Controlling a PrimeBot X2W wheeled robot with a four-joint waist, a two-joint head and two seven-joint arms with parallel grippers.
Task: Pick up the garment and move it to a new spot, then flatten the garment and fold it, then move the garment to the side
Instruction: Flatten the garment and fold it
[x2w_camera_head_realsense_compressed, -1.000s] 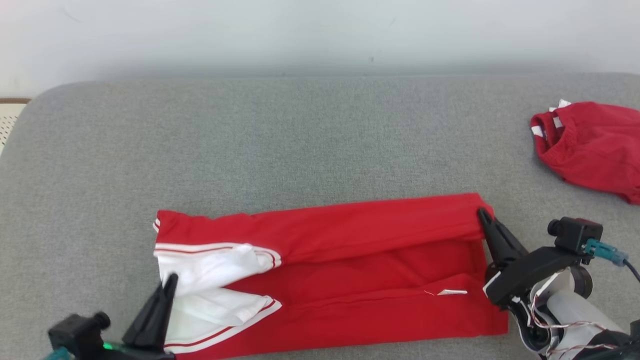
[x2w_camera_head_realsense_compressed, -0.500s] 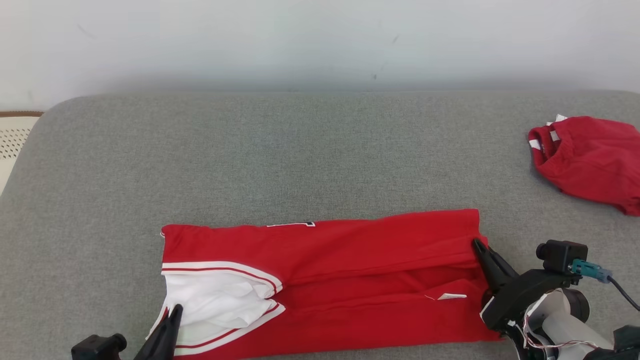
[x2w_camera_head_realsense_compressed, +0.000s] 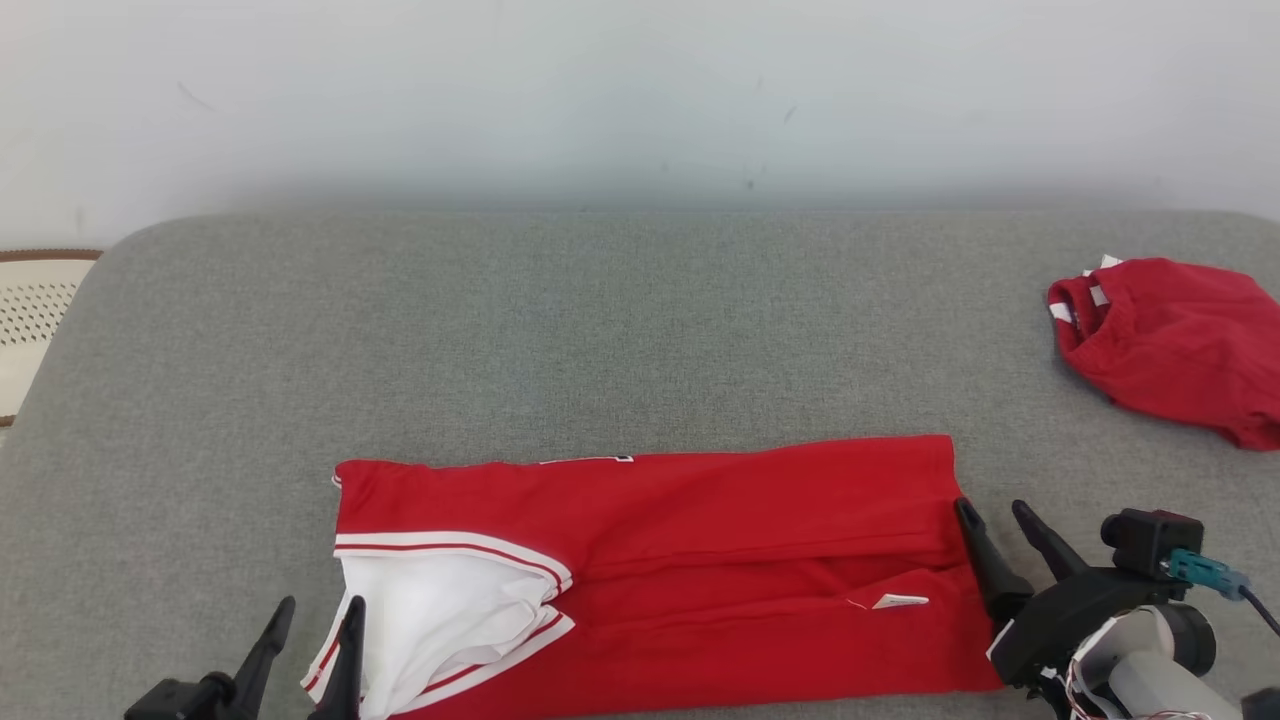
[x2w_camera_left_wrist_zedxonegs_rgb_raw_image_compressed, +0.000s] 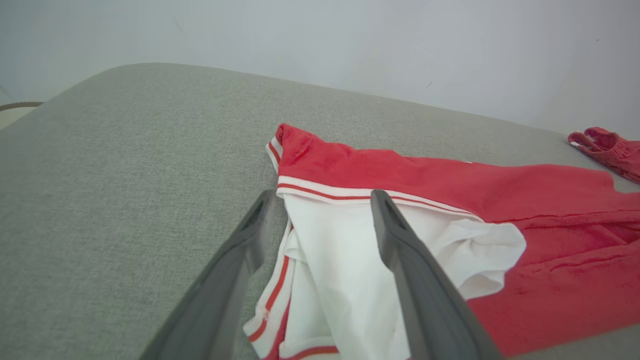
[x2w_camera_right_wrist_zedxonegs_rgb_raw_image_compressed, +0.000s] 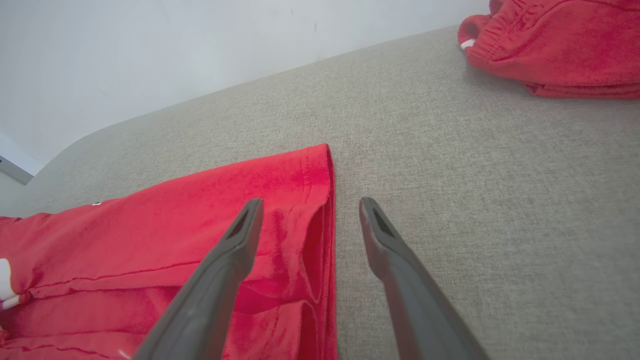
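The garment (x2w_camera_head_realsense_compressed: 700, 540) is red with white trim and a white inner part at its left end; it lies folded in a long band on the grey cushion near the front edge. My left gripper (x2w_camera_head_realsense_compressed: 315, 612) stands open at the garment's white left end (x2w_camera_left_wrist_zedxonegs_rgb_raw_image_compressed: 350, 260), one finger over the cloth and one beside it on the cushion. At the garment's right edge (x2w_camera_right_wrist_zedxonegs_rgb_raw_image_compressed: 310, 200) my right gripper (x2w_camera_head_realsense_compressed: 992, 512) is open too, straddling that edge (x2w_camera_right_wrist_zedxonegs_rgb_raw_image_compressed: 306, 207) with nothing held.
A second red garment (x2w_camera_head_realsense_compressed: 1170, 345) lies bunched at the far right of the cushion (x2w_camera_head_realsense_compressed: 600, 330). A pale wall runs behind. A white perforated object (x2w_camera_head_realsense_compressed: 30, 310) sits beyond the cushion's left end.
Both grippers have opened and let go of the garment, which now lies flatter. The head camera has tilted, shifting the whole scene downward in the picture.
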